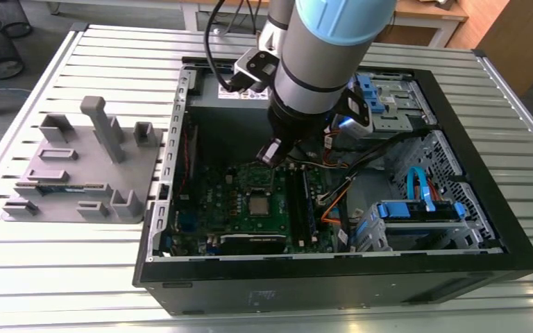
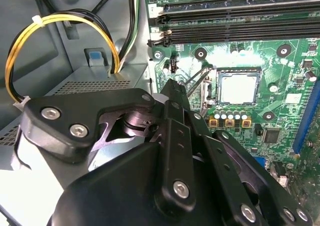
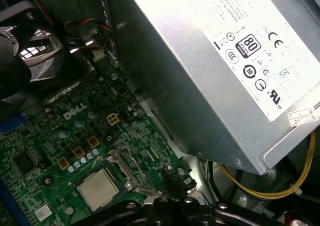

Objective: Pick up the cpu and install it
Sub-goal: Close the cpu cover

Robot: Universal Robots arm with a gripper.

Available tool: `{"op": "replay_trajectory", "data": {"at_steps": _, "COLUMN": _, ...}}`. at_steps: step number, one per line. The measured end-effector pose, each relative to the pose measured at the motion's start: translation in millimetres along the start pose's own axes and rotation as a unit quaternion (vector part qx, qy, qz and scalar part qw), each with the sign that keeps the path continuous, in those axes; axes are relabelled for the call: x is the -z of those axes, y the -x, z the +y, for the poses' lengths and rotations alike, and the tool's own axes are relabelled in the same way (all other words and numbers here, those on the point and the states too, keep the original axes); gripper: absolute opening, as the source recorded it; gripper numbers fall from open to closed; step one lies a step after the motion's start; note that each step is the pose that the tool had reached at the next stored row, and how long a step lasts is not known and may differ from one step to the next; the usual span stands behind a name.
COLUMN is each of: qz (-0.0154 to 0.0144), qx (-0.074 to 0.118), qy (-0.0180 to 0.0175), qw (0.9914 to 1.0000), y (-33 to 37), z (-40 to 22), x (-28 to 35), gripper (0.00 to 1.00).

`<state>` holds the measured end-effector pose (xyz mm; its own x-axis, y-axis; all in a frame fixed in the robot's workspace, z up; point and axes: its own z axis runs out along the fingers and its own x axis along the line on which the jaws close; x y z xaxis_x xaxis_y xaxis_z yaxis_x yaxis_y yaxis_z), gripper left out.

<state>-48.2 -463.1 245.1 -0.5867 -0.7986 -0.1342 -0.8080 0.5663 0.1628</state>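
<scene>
The cpu [image 1: 260, 205] is a small square chip with a dull silvery top, lying flat in the socket on the green motherboard [image 1: 220, 201] inside the open computer case. It also appears in both wrist views, as the cpu [image 2: 239, 88] and the cpu [image 3: 98, 188]. The socket's metal frame [image 3: 125, 167] stands beside it. My gripper [image 1: 272, 155] hangs over the board, a short way behind the cpu and above it, apart from it. Its black linkage arms [image 2: 175, 136] fill the near part of the second wrist view.
A grey block tray [image 1: 81, 166] sits on the slatted table at the exterior view's left. The silver power supply [image 3: 210, 60] and its yellow cables [image 2: 30, 40] lie close to the gripper. Black memory slots [image 2: 235, 20] and blue drive cages [image 1: 419, 209] border the board.
</scene>
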Motion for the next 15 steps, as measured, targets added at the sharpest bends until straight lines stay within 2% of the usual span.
{"op": "replay_trajectory", "data": {"at_steps": 7, "qz": -0.0082, "qx": 0.003, "qy": 0.0065, "qw": 0.99994, "y": 0.0, "z": 0.0, "x": -0.3, "gripper": 0.11}}
{"op": "replay_trajectory", "data": {"at_steps": 10, "qz": -0.0098, "qx": 0.003, "qy": 0.0077, "qw": 0.99992, "y": 0.0, "z": -0.1, "x": -0.4, "gripper": 0.11}}
{"op": "replay_trajectory", "data": {"at_steps": 15, "qz": -0.0105, "qx": 0.005, "qy": 0.0086, "qw": 0.9999, "y": 0.0, "z": -0.1, "x": -0.3, "gripper": 0.11}}
